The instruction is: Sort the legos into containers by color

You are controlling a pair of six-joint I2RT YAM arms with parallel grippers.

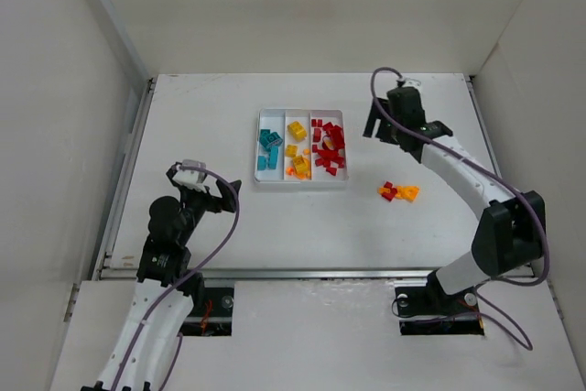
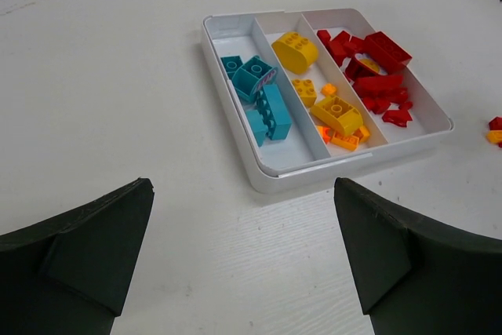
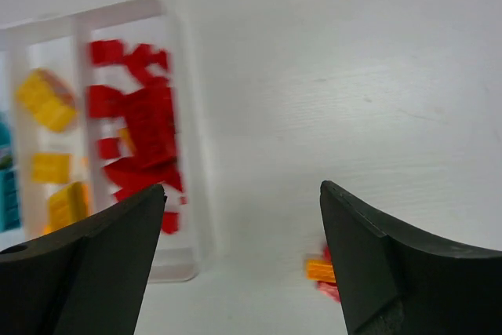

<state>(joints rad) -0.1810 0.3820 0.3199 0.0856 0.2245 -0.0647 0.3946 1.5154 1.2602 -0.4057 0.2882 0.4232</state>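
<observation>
Where the top camera looks down, a white tray [image 1: 302, 183] lies mid-surface [image 1: 275, 235], split into 3 long compartments: teal legos [image 1: 269, 146] on the left, yellow legos [image 1: 297, 149] in the middle, red legos [image 1: 331, 155] on the right. A loose clump [image 1: 397, 192] of red and orange pieces lies on the surface, near the tray's right side. The left fingers [image 1: 229, 191] hang spread and empty, well apart from the tray; the right fingers [image 1: 374, 124] hover just right of it, also spread, holding nothing.

From the left wrist, the left fingers [image 2: 86, 249] gape wide over bare surface, the tray [image 2: 314, 174] ahead; 1 yellowish piece sits among the reds.

From the right wrist, blurred, the right fingers [image 3: 94, 264] stand apart above the surface, the clump [image 3: 321, 271] low between them.
</observation>
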